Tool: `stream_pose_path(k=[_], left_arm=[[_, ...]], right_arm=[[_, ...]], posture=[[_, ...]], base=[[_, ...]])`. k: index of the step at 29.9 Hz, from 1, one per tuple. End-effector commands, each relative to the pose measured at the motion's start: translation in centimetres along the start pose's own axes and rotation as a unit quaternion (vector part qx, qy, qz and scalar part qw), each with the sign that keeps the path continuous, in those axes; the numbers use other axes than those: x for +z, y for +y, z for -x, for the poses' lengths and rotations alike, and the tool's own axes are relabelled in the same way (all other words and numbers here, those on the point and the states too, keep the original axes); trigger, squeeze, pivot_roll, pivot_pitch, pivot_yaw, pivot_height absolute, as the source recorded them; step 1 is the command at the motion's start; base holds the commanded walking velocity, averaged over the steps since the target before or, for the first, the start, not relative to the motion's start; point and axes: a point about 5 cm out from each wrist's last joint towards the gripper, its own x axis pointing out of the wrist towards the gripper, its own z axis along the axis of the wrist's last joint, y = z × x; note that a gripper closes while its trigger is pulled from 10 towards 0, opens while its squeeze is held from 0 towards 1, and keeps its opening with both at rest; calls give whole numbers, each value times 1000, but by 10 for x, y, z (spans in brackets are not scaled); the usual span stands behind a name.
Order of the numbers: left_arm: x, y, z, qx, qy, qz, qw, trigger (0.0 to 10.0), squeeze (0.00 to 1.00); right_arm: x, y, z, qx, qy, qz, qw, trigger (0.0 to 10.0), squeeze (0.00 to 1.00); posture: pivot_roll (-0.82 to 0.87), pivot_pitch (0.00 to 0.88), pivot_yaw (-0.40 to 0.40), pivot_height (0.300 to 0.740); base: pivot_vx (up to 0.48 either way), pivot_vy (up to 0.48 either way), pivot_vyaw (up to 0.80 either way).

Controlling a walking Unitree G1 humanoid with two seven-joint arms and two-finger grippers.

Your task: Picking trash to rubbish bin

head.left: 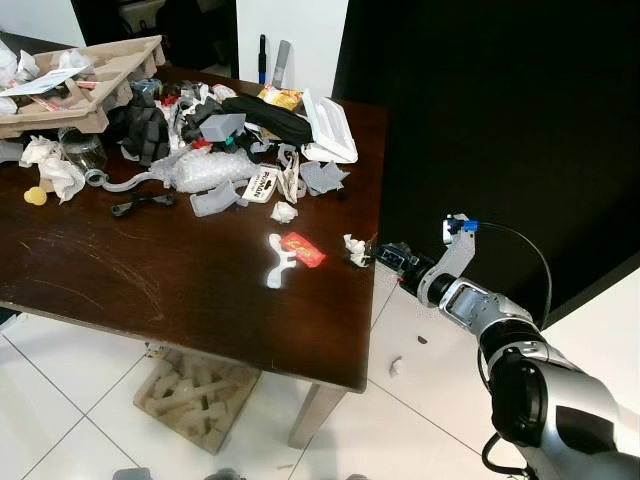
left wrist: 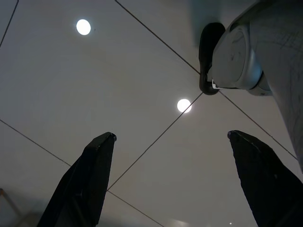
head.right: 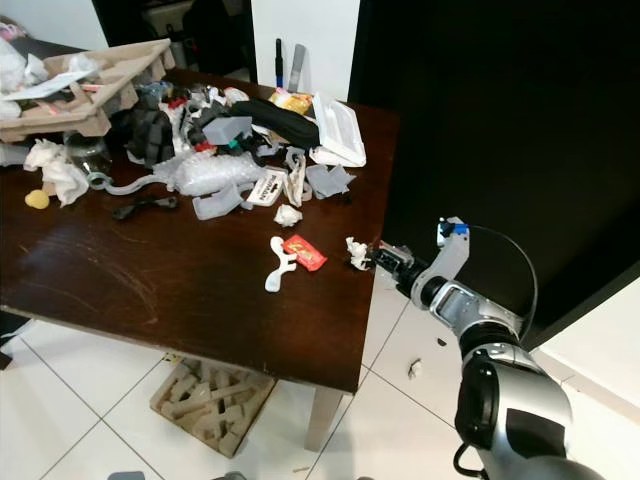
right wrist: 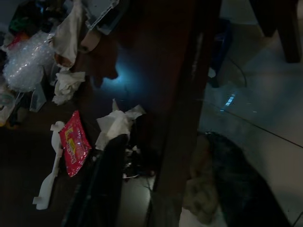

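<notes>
A small crumpled white paper [head.left: 355, 248] lies at the right edge of the dark wooden table [head.left: 150, 280]. My right gripper [head.left: 386, 255] reaches in from the right at table height, open, just beside that paper. In the right wrist view one finger [right wrist: 106, 182] lies over the tabletop close to the paper [right wrist: 117, 124] and the other finger [right wrist: 244, 189] is beyond the table edge. A red wrapper [head.left: 303, 249] and a white plastic piece [head.left: 277, 263] lie a little further left. My left gripper [left wrist: 170, 137] hangs open over floor tiles.
A heap of mixed trash [head.left: 215, 150] and a cardboard tray [head.left: 95, 75] cover the table's far side. Moulded cardboard [head.left: 195, 395] sits on the floor under the table. A white scrap [head.left: 396, 367] lies on the tiles. A black wall [head.left: 480, 120] stands to the right.
</notes>
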Motion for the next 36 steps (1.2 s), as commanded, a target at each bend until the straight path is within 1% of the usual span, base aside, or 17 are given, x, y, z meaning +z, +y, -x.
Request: stream_pose_path(k=[1, 7, 9, 14, 17, 22, 23, 24, 26, 27, 28, 29, 31, 33, 34, 35, 36], left_arm=[[-9, -6, 1, -7, 16, 2, 1000, 10000, 0], [-8, -6, 0, -6, 14, 2, 1000, 10000, 0], [-8, -6, 0, -6, 14, 3, 1000, 10000, 0], [-8, -6, 0, -6, 15, 3, 1000, 10000, 0], [-9, -6, 0, -5, 16, 4, 1000, 10000, 0], [-9, -6, 1, -4, 16, 6, 1000, 10000, 0], [-10, -5, 1, -3, 16, 8, 1000, 10000, 0], [-10, -5, 1, -3, 16, 8, 1000, 10000, 0], [-11, -3, 1, 0, 16, 11, 1000, 10000, 0], [-11, -3, 1, 0, 16, 11, 1000, 10000, 0], [-11, -2, 1, 3, 17, 15, 1000, 10000, 0], [-11, -2, 1, 3, 17, 15, 1000, 10000, 0], [-12, 0, 2, 6, 17, 19, 1000, 10000, 0], [-12, 3, 2, 13, 16, 29, 999, 10000, 0], [-13, 4, 2, 15, 15, 33, 999, 10000, 0], [-13, 7, 3, 23, 14, 44, 999, 10000, 0], [-13, 7, 3, 23, 14, 44, 999, 10000, 0]], right_arm=[[-1, -1, 1, 3, 5, -6, 1000, 0, 0], [2, 4, 0, 24, -2, -8, 1000, 0, 0], [5, 8, -1, 45, -9, -4, 999, 0, 0], [7, 23, -3, 137, -32, 27, 990, 0, 0], [7, 29, -3, 171, -37, 36, 984, 0, 0], [7, 34, -3, 193, -42, 41, 980, 0, 0], [9, 40, -3, 226, -53, 42, 972, 0, 0], [9, 40, -3, 226, -53, 42, 972, 0, 0], [15, 49, 0, 273, -76, 33, 958, 0, 0], [15, 49, 0, 273, -76, 33, 958, 0, 0], [19, 56, 3, 311, -95, 24, 945, 0, 0], [19, 56, 3, 311, -95, 24, 945, 0, 0], [21, 59, 4, 328, -105, 21, 939, 0, 0], [24, 61, 5, 334, -117, 16, 935, 0, 0], [25, 61, 5, 335, -120, 15, 934, 0, 0], [27, 59, 4, 320, -129, 13, 938, 0, 0], [27, 59, 4, 320, -129, 13, 938, 0, 0]], posture=[[193, 127, -73, 740], [194, 125, -73, 740], [194, 123, -72, 740], [195, 123, -73, 740], [195, 123, -73, 740], [195, 123, -73, 740], [195, 123, -73, 740], [195, 123, -73, 740], [195, 123, -73, 740], [195, 123, -73, 740], [195, 123, -73, 740], [195, 123, -73, 740], [201, 121, -76, 740], [201, 121, -76, 740], [201, 121, -76, 740], [204, 113, -78, 740], [204, 113, -78, 740]], base=[[0, 0, 0], [0, 0, 0], [0, 0, 0], [0, 0, 0], [0, 0, 0], [0, 0, 0], [0, 0, 0], [0, 0, 0], [0, 0, 0], [0, 0, 0], [0, 0, 0], [0, 0, 0], [0, 0, 0], [0, 0, 0], [0, 0, 0], [0, 0, 0], [0, 0, 0]])
